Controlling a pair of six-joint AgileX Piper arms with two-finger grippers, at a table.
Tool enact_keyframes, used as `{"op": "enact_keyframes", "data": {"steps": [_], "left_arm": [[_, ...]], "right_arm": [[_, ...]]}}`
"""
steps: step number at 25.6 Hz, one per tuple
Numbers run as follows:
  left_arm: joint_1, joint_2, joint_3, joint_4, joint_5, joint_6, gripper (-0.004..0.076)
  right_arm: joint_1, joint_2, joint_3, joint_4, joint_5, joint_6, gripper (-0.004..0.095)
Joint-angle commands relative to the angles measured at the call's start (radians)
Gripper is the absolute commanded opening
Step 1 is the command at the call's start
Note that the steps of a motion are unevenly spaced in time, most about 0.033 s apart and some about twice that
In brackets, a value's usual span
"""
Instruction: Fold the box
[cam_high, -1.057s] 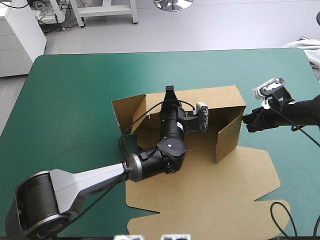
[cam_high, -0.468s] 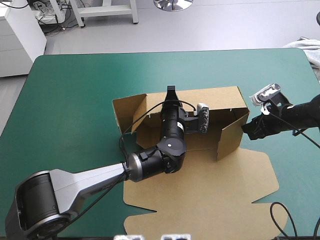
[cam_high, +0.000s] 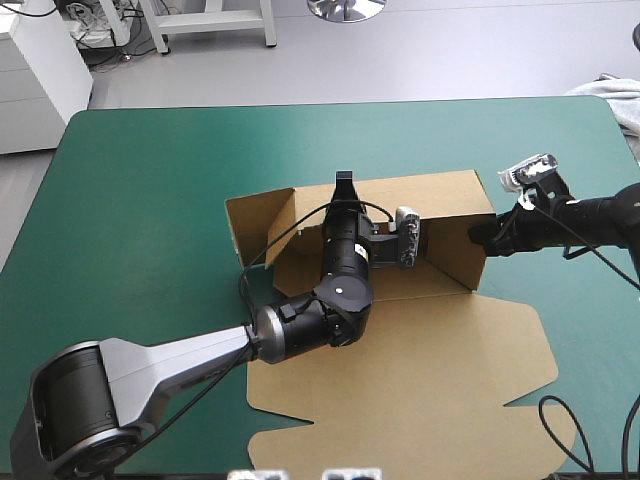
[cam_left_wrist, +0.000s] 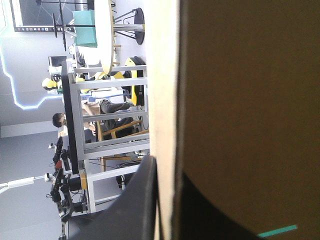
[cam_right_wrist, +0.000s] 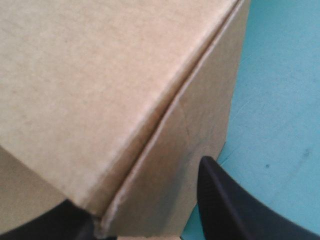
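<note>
A part-raised box (cam_high: 440, 380), cut from one sheet of brown board, is sitting at the middle of the teal-green table cover (cam_high: 140, 180); its long far wall is standing upright, a short flap is angling up at the left end, the right end wall is standing turned in toward the tray, and the wide lid panel is lying flat toward the table's near edge; the left arm is reaching in from the near left corner, over the lid and into the tray; the left gripper (cam_high: 343, 185) is pinching the near edge of the panel folded over from the far wall, left of its middle; in its wrist view that left gripper (cam_left_wrist: 167, 170) is showing the board's pale cut edge running between its two black fingers (cam_left_wrist: 135, 210), one on each face, pressed nearly together on the sheet; the right gripper (cam_high: 478, 236) is coming in from the table's right edge, astride the right end wall near the far right corner; in its own view the right gripper (cam_right_wrist: 140, 190) is standing with fingers spread, the box's upright corner edge lying between them; a pale grey cloth heap (cam_high: 615, 95) is resting at the table's far right corner.
</note>
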Motion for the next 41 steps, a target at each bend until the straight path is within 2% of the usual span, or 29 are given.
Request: {"op": "enact_keyframes", "data": {"steps": [1, 4, 12, 15, 17, 19, 21, 25, 29, 35, 41], "left_arm": [[-0.005, -0.039, -0.022, -0.003, -0.057, -0.012, -0.0010], [-0.005, -0.039, -0.022, -0.003, -0.061, -0.012, -0.0010], [-0.005, -0.039, -0.022, -0.001, -0.074, -0.091, -0.0008], [-0.005, -0.039, -0.022, 0.010, -0.078, -0.091, 0.0034], [-0.005, -0.039, -0.022, 0.046, -0.078, -0.091, 0.0120], [-0.005, -0.039, -0.022, 0.102, -0.092, -0.090, 0.0311], [-0.005, -0.039, -0.024, 0.155, -0.105, -0.100, 0.0412], [-0.027, -0.041, -0.026, 0.257, -0.099, -0.259, 0.0417], [-0.077, -0.041, -0.035, 0.287, -0.095, -0.348, 0.0417], [-0.170, -0.052, -0.035, 0.287, -0.063, -0.396, 0.0416], [-0.299, -0.054, -0.035, 0.295, 0.047, -0.423, 0.0393]], "right_arm": [[-0.002, -0.014, -0.022, 0.069, -0.045, 0.000, 0.0257], [0.005, 0.001, -0.022, 0.072, -0.043, 0.000, 0.0005], [0.042, 0.019, -0.022, 0.065, -0.033, 0.001, 0.0001], [0.046, 0.019, -0.022, 0.065, -0.033, 0.025, 0.0002], [0.046, 0.019, -0.022, 0.044, -0.033, 0.055, 0.0001], [0.046, 0.019, -0.022, -0.014, -0.054, 0.095, 0.0001], [0.046, 0.019, -0.022, -0.041, -0.070, 0.121, 0.0001], [0.046, 0.019, -0.022, -0.068, -0.103, 0.153, 0.0001], [0.046, 0.019, -0.022, -0.087, -0.125, 0.186, 0.0001], [0.046, 0.028, -0.022, -0.085, -0.133, 0.186, 0.0001], [0.046, 0.028, -0.022, -0.085, -0.133, 0.194, 0.0001]]}}
